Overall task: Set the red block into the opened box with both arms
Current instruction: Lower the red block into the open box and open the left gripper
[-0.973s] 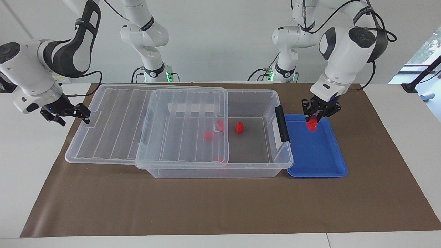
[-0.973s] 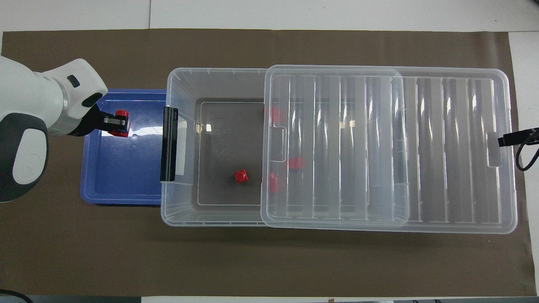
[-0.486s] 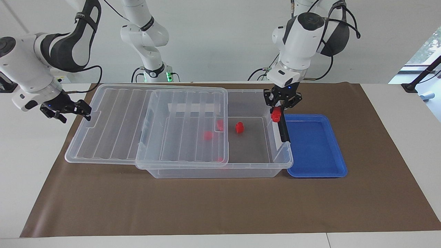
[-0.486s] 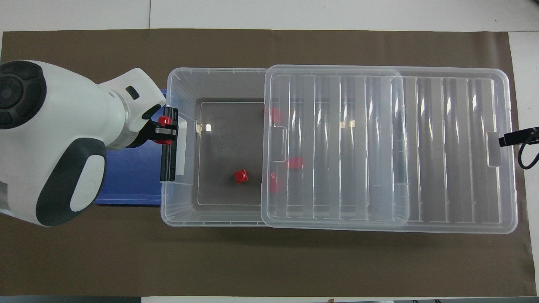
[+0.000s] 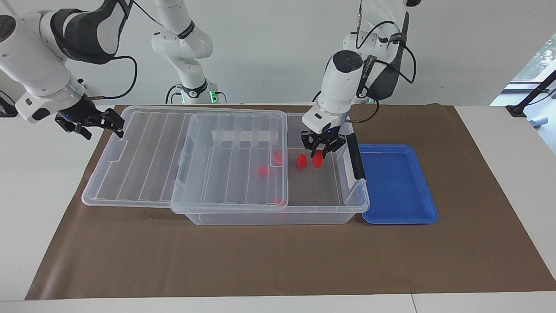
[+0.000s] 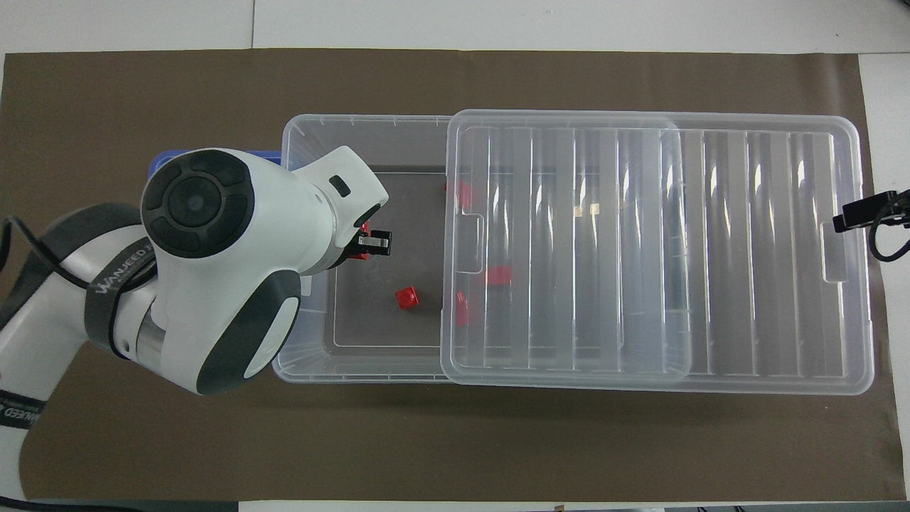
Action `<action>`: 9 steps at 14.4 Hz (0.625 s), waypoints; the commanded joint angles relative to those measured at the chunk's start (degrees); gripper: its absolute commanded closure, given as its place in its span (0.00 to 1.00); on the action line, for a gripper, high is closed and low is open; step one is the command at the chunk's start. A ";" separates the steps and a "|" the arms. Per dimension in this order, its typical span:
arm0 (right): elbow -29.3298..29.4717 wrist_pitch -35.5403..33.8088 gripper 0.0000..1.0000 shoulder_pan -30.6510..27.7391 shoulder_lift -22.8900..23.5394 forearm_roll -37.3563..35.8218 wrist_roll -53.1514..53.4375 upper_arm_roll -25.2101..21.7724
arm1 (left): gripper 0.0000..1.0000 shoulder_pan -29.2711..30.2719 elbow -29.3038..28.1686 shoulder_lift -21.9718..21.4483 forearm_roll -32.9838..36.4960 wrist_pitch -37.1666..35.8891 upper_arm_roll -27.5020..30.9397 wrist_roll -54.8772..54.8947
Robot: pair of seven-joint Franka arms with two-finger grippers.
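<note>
The big clear box [image 5: 347, 204] lies open right under the left hand [image 5: 319, 157]. That hand is squeezed tight on the red block [image 5: 317, 159], which only has to drop straight down. The right hand [image 5: 114, 123] waits wide open by the lid [image 5: 143, 152].

The lid [image 5: 182, 156] lies across the box [image 5: 278, 215], with the tray [image 5: 397, 187] just beside it.

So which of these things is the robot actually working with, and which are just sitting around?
In use:
- red block, gripped by the left claw over the open part of the box
- slid-aside lid
- right claw, open, beside the lid's end

Lying about:
- blue tray, beside the box
- loose red block on the box floor
- brown mat
</note>
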 commanded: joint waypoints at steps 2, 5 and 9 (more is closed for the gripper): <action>1.80 -6.36 0.00 -0.13 -2.36 0.07 2.52 2.45 | 1.00 -1.12 -2.16 3.65 1.40 6.47 0.61 -2.42; 1.19 -9.01 0.00 -0.05 -4.48 -0.01 9.02 4.82 | 1.00 -1.20 -2.25 7.42 5.43 9.55 0.61 -5.05; -2.77 -3.22 0.00 -0.40 -6.68 -3.53 9.12 5.53 | 1.00 -1.03 -2.34 10.77 8.44 12.11 0.78 -7.88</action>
